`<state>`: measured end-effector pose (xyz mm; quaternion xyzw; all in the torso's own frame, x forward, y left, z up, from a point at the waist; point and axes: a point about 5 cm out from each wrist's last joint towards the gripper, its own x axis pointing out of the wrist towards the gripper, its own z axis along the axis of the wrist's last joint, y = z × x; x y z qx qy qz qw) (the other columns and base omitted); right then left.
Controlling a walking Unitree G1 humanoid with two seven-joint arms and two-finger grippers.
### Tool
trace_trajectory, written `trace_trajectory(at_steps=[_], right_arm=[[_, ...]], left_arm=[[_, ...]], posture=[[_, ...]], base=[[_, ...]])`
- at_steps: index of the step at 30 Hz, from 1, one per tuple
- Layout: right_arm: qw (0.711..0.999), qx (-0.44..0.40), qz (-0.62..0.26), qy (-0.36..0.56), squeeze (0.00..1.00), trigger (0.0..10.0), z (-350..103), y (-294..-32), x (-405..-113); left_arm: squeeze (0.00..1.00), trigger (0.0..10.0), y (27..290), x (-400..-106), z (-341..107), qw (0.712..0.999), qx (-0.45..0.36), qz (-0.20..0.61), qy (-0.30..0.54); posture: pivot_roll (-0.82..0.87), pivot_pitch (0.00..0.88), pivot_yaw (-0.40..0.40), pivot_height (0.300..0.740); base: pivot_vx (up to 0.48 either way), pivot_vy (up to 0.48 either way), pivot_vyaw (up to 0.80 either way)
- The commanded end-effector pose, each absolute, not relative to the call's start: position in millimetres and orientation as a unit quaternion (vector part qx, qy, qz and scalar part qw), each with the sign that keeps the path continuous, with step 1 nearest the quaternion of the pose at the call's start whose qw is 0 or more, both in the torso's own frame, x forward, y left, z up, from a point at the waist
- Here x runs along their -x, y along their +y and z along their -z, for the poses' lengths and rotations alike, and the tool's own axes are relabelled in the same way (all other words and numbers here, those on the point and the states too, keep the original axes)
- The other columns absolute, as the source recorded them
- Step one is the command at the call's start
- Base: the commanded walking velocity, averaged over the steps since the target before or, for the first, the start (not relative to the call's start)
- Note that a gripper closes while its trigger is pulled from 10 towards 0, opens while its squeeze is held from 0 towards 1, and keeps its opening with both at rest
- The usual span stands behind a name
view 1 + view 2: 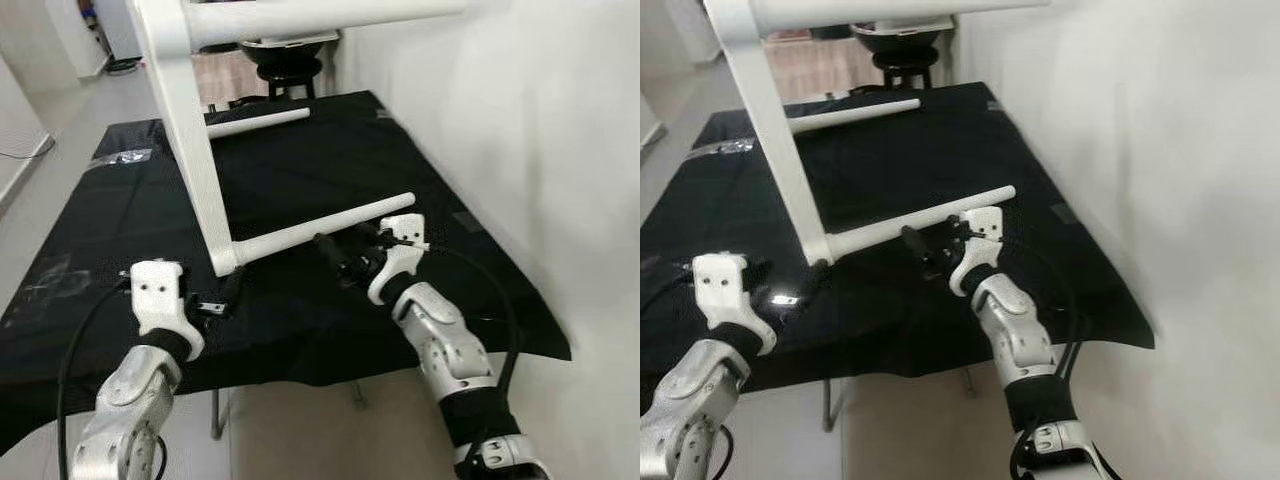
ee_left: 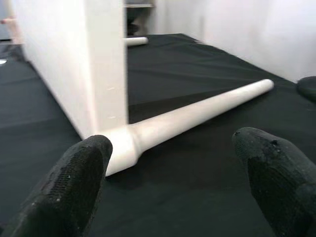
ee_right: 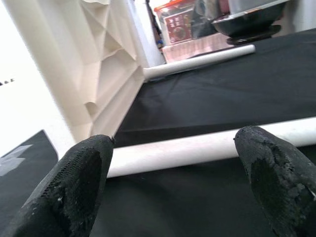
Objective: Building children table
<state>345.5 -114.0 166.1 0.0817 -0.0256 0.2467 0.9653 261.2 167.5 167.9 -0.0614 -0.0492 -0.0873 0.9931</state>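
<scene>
Left eye view: left gripper (image 1: 228, 297) spread just short of the leg (image 1: 325, 229) lying on the black table (image 1: 120, 230); right gripper (image 1: 333, 256) spread beside its shaft. The leg meets the tipped-up white tabletop (image 1: 190, 130) (second leg (image 1: 257, 122) lies beyond).

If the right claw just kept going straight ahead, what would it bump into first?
Most likely the white table leg lying across the black cloth: it crosses between the open right gripper's fingers, though depth is unclear.
</scene>
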Motion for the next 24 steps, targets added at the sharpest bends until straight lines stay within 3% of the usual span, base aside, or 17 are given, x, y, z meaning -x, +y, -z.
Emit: trace_trajectory(at_steps=[1, 24], right_arm=[[0.966, -0.081, -0.245, -0.028, 0.00, 10.0, -163.8, -114.3, -343.6], [0.963, -0.110, -0.245, -0.030, 0.00, 10.0, -164.4, -116.5, -342.0]], left_arm=[[0.00, 10.0, 169.4, -260.4, -165.0, 0.994, 0.049, 0.089, -0.044], [0.00, 10.0, 163.3, -258.0, -164.7, 0.992, 0.038, 0.109, -0.046]], posture=[[-0.04, 0.052, 0.078, 0.740], [-0.03, 0.050, 0.072, 0.740]], base=[[0.000, 0.000, 0.00], [0.283, 0.000, 0.03]])
